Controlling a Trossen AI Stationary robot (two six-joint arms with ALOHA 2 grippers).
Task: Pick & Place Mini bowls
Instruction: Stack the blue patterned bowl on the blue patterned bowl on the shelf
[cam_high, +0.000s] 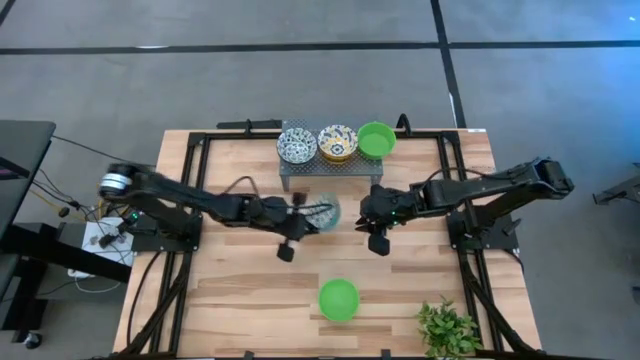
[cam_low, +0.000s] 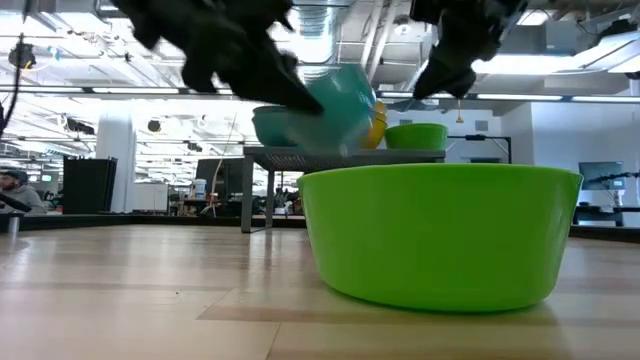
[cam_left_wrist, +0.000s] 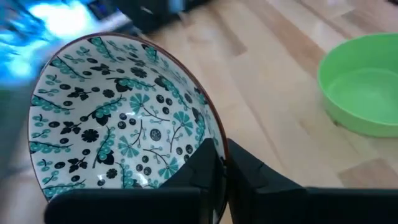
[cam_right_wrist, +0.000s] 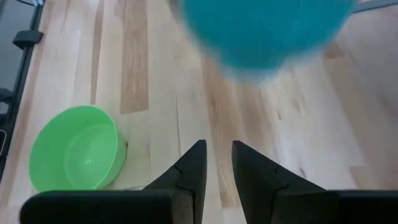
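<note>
My left gripper (cam_high: 305, 215) is shut on a blue-and-white patterned mini bowl (cam_high: 325, 212) above the table's middle. That bowl shows teal flowers inside in the left wrist view (cam_left_wrist: 118, 118) and a teal outer wall in the low view (cam_low: 340, 105). My right gripper (cam_high: 378, 238) hangs just to the bowl's right, fingers a narrow gap apart (cam_right_wrist: 217, 155), touching nothing. A plain green mini bowl (cam_high: 338, 299) stands on its base on the table nearer the front edge. Three more mini bowls sit on a rack: blue-and-white (cam_high: 297, 146), yellow (cam_high: 338, 143), green (cam_high: 376, 139). My left gripper holds the patterned bowl by its rim (cam_left_wrist: 211, 146), pinched with one finger inside the bowl (cam_left_wrist: 196, 165) and one outside (cam_left_wrist: 249, 171). The fingers come roughly level from the table's left. The bowl is lifted clear of the table and tilted.
A small metal rack (cam_high: 330, 170) stands at the far centre of the table. A green leafy plant (cam_high: 447, 328) sits at the near right corner. Bare wood lies left and right of the green bowl (cam_right_wrist: 74, 149).
</note>
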